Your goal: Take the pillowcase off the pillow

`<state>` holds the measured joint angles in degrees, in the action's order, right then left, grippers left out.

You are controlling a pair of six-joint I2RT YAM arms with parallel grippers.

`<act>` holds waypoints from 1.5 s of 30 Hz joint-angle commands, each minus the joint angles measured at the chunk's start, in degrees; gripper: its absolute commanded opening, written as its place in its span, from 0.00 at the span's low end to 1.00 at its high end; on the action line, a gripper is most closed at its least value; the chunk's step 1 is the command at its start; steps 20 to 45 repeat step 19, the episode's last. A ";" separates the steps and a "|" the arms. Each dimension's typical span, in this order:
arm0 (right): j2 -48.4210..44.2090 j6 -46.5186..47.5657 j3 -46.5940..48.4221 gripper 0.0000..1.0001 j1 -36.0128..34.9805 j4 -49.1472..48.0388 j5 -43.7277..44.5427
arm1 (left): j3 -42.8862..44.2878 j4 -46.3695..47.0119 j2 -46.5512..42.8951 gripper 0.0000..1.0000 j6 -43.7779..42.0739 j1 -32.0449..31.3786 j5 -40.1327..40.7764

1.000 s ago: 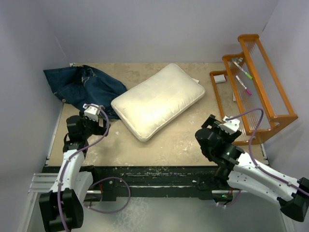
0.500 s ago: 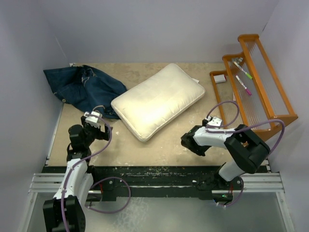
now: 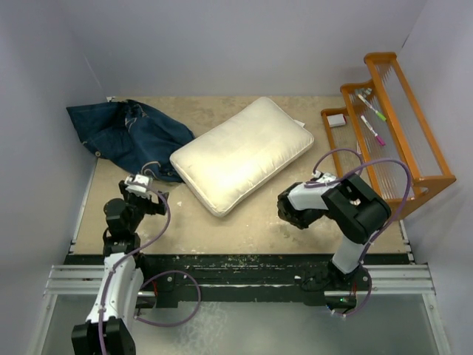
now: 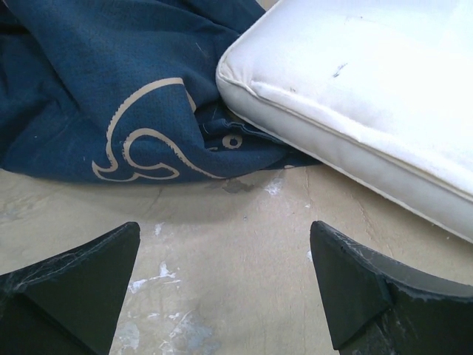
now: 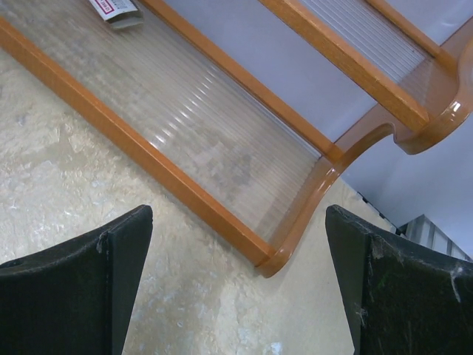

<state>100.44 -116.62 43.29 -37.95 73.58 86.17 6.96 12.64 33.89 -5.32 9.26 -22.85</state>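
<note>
the removal step looks finished: the pillow (image 3: pixel 240 155) lies bare, and the pillowcase (image 3: pixel 126 133) sits in a crumpled heap with nothing inside it. the left gripper (image 4: pixel 225 244) hangs low over the table (image 3: pixel 259 222) with its jaws spread wide and nothing between them. just ahead of it and to its left is the dark fabric with its white fish drawing, and ahead to its right is the pillow's near corner. the right gripper (image 5: pixel 238 222) is also wide and empty. it faces away from the work, with the orange rack (image 5: pixel 222 214) directly ahead of its fingers.

the left wrist view shows something the overhead view blurs: a fold of the case runs up against the pillow's corner, perhaps tucked slightly under it — i cannot tell which. the overhead view gives what neither wrist view can: the pillow's whole outline is free of cloth, and both arms reach out over the table. the right wrist view shows neither task thing.

if full separation is wanted, the next move would be a pinch on the nearest fold ahead-left of the left jaws — then a drag away from the pillow.
</note>
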 commanded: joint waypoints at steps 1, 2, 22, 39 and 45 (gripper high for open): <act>-2.74 -9.10 -0.70 1.00 -1.05 2.73 3.14 | -4.72 2.83 -8.06 0.99 1.92 0.22 1.54; -3.77 -9.95 -1.83 1.00 -2.30 2.58 3.77 | -4.58 0.50 -10.35 0.99 1.49 0.22 0.80; -5.96 -11.15 -3.83 1.00 -3.75 1.69 2.73 | -3.93 1.57 -7.70 0.99 0.91 0.22 -0.36; -5.96 -11.15 -3.83 1.00 -3.75 1.69 2.73 | -3.93 1.57 -7.70 0.99 0.91 0.22 -0.36; -5.96 -11.15 -3.83 1.00 -3.75 1.69 2.73 | -3.93 1.57 -7.70 0.99 0.91 0.22 -0.36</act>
